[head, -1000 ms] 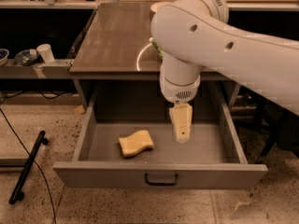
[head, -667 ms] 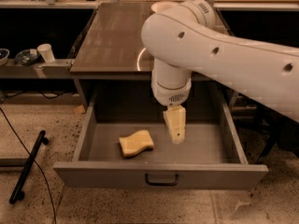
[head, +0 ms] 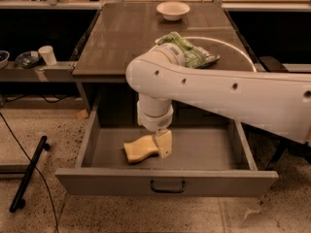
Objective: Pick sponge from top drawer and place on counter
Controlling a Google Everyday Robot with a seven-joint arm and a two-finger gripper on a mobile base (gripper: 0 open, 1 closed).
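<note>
Open top drawer (head: 121, 181) holds sponge (head: 138, 150); claw (head: 164, 144) down inside at sponge's right end. Whether it grips, cannot tell.

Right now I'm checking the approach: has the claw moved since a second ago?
Yes. The claw moved left, from right of the drawer handle to in line with it, now at the right end of the sponge.
</note>
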